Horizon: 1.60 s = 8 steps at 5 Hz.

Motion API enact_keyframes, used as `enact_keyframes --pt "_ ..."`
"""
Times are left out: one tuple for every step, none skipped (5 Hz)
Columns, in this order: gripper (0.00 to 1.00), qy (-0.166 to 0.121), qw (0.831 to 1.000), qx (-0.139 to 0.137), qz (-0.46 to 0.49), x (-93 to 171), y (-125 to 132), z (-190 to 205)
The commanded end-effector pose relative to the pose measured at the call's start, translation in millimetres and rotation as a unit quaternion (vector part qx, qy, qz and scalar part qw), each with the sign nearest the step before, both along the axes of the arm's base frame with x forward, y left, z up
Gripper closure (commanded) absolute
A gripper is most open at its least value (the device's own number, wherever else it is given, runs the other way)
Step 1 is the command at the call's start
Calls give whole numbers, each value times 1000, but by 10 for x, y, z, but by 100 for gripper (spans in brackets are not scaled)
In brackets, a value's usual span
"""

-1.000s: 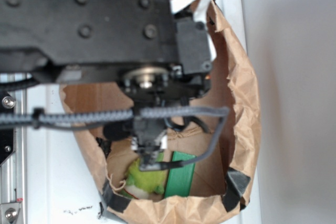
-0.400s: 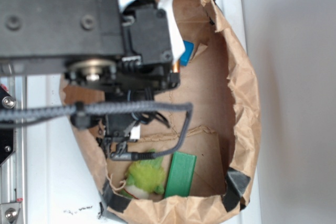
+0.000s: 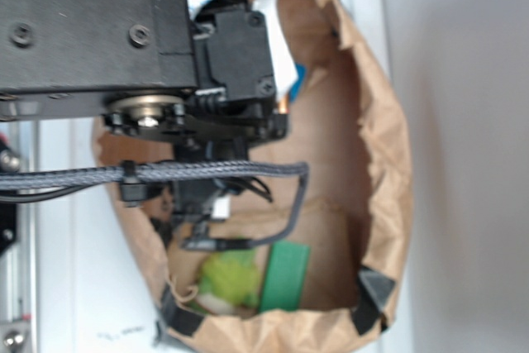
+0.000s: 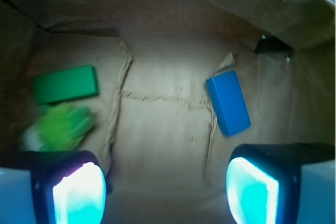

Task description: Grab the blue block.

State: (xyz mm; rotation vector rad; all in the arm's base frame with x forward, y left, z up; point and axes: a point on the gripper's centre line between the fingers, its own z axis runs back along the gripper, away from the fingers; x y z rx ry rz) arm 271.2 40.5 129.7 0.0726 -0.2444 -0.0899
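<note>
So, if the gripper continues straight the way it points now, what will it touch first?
Probably the bare brown paper floor of the bag. The open gripper aims between the blue block and green block; depth is unclear.

Arm (image 3: 124,39) swung left across the paper bag (image 3: 388,163) since 1.0 s ago, black wrist housing going from mid-frame to upper left; only a slight further shift since 0.4 s ago. That uncovered the bag's upper interior, and the blue block (image 3: 299,76), hidden a second ago, now shows as a sliver at the housing's right edge. Gripper (image 3: 198,237) moved left off the light-green toy (image 3: 227,279), and the green block (image 3: 285,277) is now clear of the cable.
</note>
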Motion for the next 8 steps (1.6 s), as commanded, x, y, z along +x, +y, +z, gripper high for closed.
enact_keyframes --pt "0 -48 997 52 -12 349 257 -170" --pt "0 -54 996 73 -25 389 317 -243" --pt "0 -52 994 91 -19 417 439 -300" --pt "0 -52 993 107 -15 438 531 -342" --pt "0 -48 991 121 -14 439 616 -401" --pt "0 -46 991 127 -14 472 701 -433" --pt "0 -25 995 98 -15 530 771 -480" --pt "0 7 997 78 -8 553 780 -473"
